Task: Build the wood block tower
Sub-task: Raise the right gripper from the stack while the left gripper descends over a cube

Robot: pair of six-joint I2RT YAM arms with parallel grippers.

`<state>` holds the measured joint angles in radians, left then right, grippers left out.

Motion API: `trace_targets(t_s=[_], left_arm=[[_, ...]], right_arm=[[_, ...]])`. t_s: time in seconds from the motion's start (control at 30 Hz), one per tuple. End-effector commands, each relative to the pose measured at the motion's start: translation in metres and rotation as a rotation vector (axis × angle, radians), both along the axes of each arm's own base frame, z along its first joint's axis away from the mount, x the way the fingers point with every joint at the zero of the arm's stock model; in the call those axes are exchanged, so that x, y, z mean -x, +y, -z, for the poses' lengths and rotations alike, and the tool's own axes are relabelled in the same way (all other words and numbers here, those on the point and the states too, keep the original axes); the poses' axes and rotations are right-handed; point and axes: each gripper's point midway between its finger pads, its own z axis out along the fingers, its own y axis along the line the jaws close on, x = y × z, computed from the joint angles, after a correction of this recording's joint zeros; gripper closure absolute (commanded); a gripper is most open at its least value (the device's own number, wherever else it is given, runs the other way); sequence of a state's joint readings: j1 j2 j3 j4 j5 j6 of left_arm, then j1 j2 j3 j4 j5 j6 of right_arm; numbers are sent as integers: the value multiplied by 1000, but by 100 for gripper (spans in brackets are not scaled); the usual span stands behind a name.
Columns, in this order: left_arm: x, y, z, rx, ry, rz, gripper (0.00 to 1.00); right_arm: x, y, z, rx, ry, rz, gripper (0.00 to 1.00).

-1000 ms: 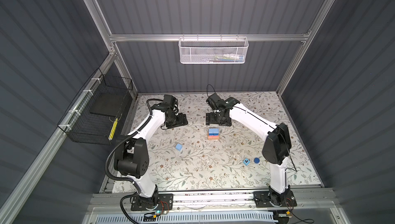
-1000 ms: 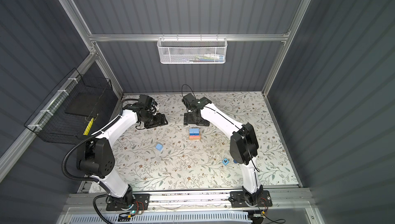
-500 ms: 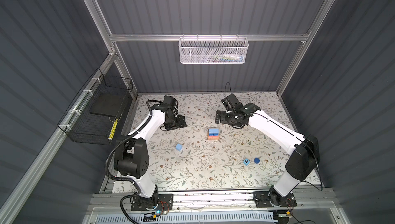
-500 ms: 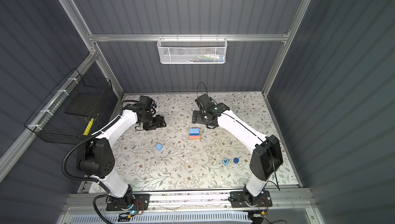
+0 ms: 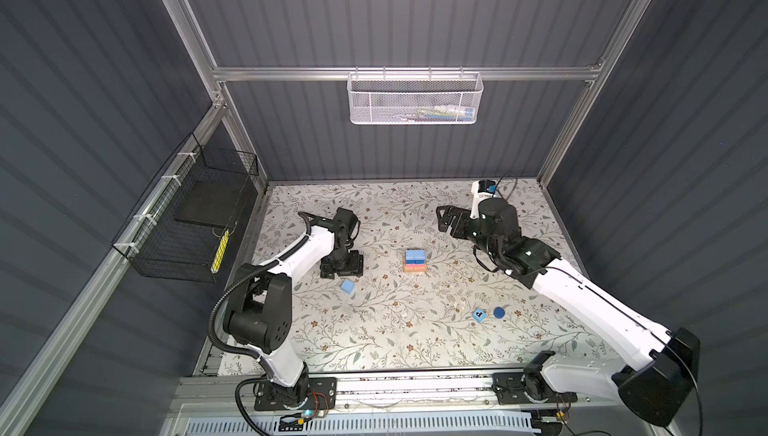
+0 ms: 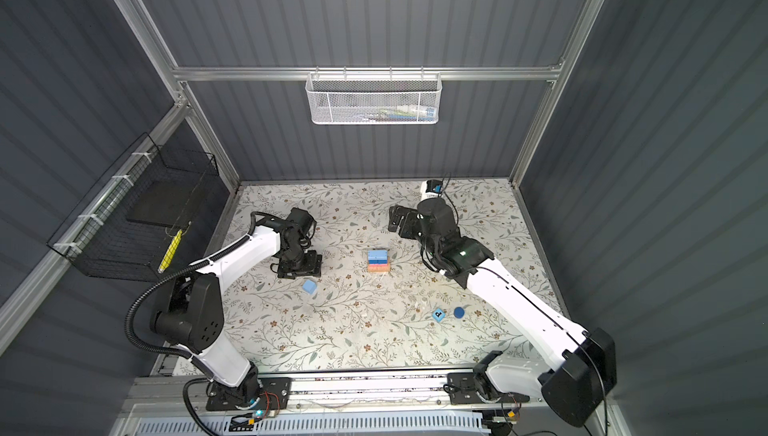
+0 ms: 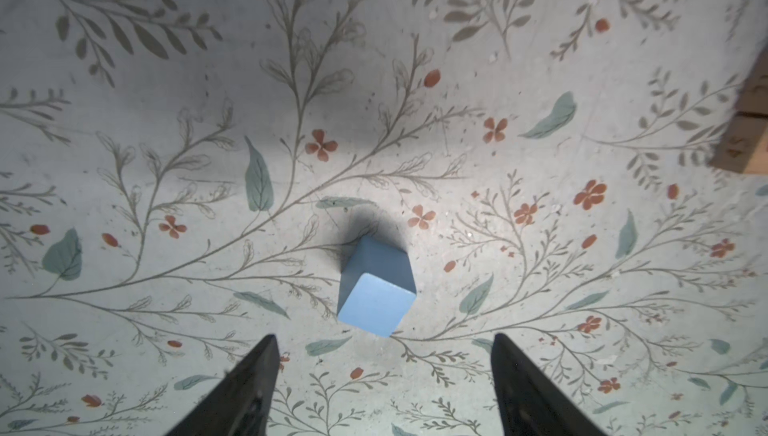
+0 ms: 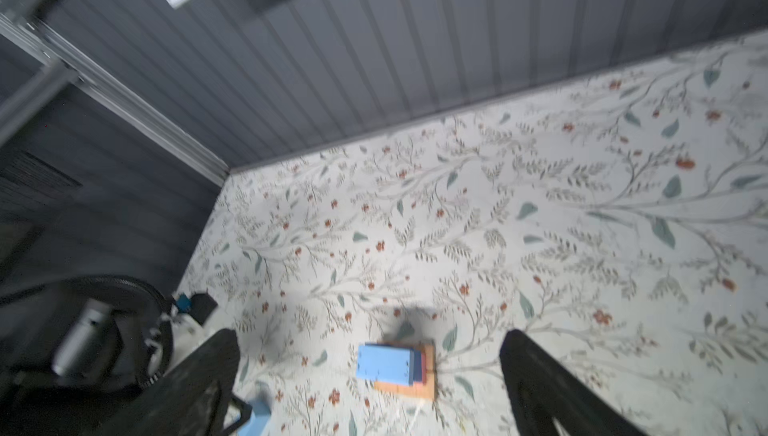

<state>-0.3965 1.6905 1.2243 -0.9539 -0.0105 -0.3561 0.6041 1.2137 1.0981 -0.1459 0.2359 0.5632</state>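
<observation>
The wood block tower stands mid-table: tan bars at the base, a pink layer, then dark blue and light blue blocks on top. My left gripper points down, open and empty. A loose light blue cube lies just beyond its fingertips. My right gripper hangs open and empty, raised behind and right of the tower. A lettered light blue cube and a dark blue cylinder lie at the front right.
A white mesh basket hangs on the back wall. On the left wall hangs a black wire basket. Grey walls close the floral table on three sides, and a metal rail runs along the front.
My right arm has swung away from the tower, back and to the right, its gripper still open. The left gripper has shifted slightly forward, towards the loose light blue cube.
</observation>
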Motion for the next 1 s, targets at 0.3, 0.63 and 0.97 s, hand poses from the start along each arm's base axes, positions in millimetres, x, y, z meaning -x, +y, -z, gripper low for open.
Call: trace_targets(t_s=[0.3, 0.63, 0.97], left_arm=[[9, 15, 27, -90, -7, -98, 16], [-1, 6, 37, -71, 2, -57, 28], [4, 4, 43, -67, 16, -48, 47]], right_arm=[[6, -29, -10, -119, -172, 106, 1], [20, -56, 12, -100, -183, 179, 1], [17, -56, 18, -114, -170, 181, 1]])
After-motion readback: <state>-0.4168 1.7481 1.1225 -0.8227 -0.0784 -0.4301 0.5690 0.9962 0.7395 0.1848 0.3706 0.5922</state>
